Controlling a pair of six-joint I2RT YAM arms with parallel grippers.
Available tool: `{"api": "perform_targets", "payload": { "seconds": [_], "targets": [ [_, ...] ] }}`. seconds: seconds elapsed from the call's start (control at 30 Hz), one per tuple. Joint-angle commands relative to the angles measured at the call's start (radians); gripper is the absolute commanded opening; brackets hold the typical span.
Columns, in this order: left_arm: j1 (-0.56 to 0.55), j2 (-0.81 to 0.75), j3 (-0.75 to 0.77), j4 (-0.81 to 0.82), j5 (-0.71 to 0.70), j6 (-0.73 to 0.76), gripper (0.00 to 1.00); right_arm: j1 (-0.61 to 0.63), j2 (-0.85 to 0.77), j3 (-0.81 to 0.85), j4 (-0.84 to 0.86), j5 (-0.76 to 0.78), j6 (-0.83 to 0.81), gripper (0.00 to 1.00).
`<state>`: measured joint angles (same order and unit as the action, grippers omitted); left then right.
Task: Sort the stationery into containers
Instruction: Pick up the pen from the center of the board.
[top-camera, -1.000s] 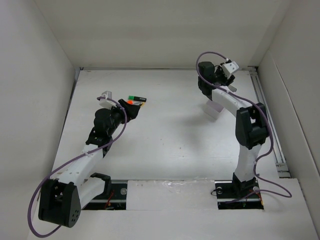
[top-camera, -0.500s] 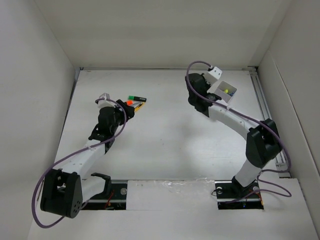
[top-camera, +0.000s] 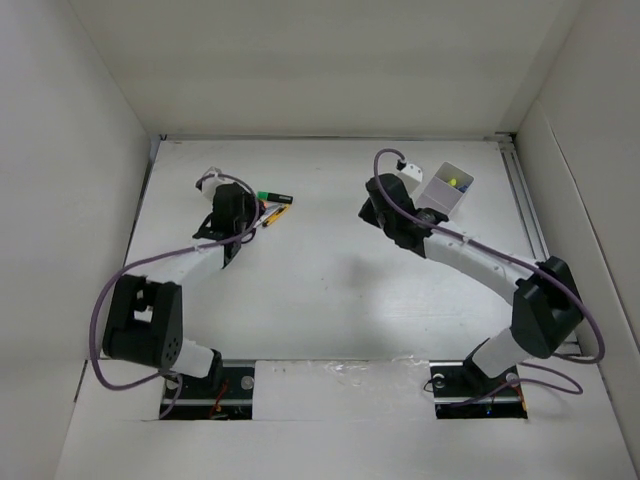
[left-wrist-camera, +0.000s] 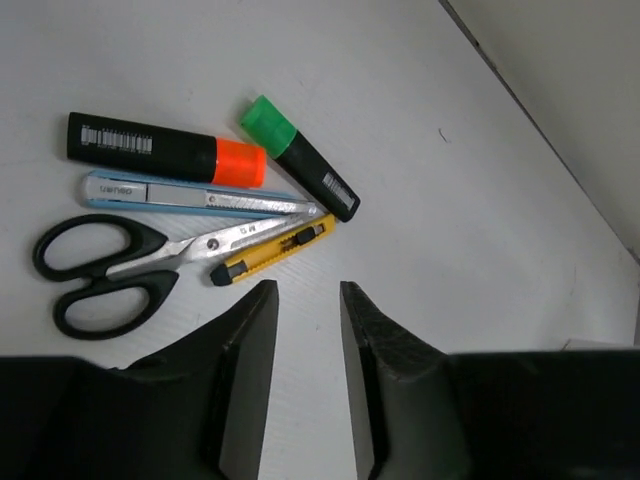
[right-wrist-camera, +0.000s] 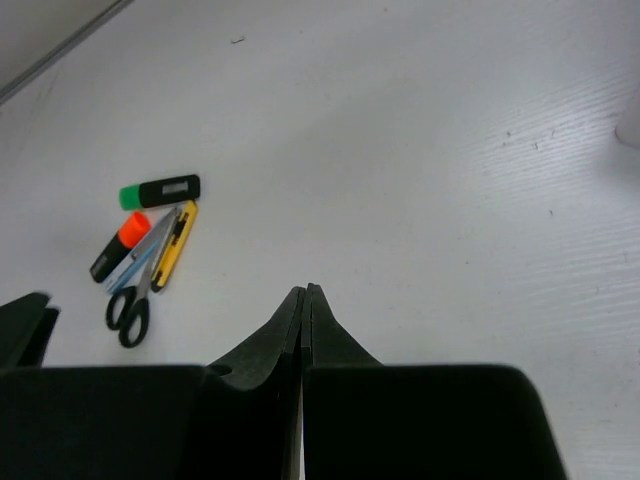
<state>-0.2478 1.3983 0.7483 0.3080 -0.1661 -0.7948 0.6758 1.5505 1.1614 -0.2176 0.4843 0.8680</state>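
Observation:
The stationery lies in a cluster at the back left: a black marker with an orange cap, a black marker with a green end, a bluish utility knife, black-handled scissors and a yellow utility knife. My left gripper hovers just short of them, open with a narrow gap and nothing between its fingers. The white container stands at the back right with a small yellow-green item inside. My right gripper is left of the box, shut and empty, facing the cluster.
White walls close in the table on the left, back and right. A metal rail runs along the right edge. The right arm's forearm stretches across the right half of the table.
My right arm has swung left, away from above the box, and its jaws have shut. My left gripper has moved toward the back beside the stationery and its jaws have narrowed.

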Motion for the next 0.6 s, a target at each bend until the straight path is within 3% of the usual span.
{"api": "perform_targets", "payload": {
  "seconds": [0.0,0.1,0.2,0.27,0.47,0.57],
  "targets": [
    [-0.004,0.094,0.121,-0.027,-0.033,-0.030,0.27,0.008,-0.082,-0.015,-0.031,-0.052,0.037,0.00],
    [-0.004,0.194,0.183,-0.049,-0.010,-0.041,0.20,0.008,-0.113,-0.038,-0.040,-0.064,0.037,0.06],
    [-0.004,0.279,0.273,-0.092,0.002,-0.041,0.20,-0.004,-0.129,-0.078,0.006,-0.090,0.037,0.17],
    [-0.004,0.320,0.339,-0.112,0.002,-0.041,0.29,-0.033,-0.129,-0.089,0.015,-0.137,0.037,0.20],
    [-0.013,0.435,0.443,-0.153,0.002,-0.041,0.46,-0.042,-0.129,-0.121,0.058,-0.197,0.037,0.23],
    [-0.013,0.487,0.479,-0.171,0.002,-0.041,0.49,-0.042,-0.147,-0.121,0.058,-0.207,0.037,0.23]
  ]
}}
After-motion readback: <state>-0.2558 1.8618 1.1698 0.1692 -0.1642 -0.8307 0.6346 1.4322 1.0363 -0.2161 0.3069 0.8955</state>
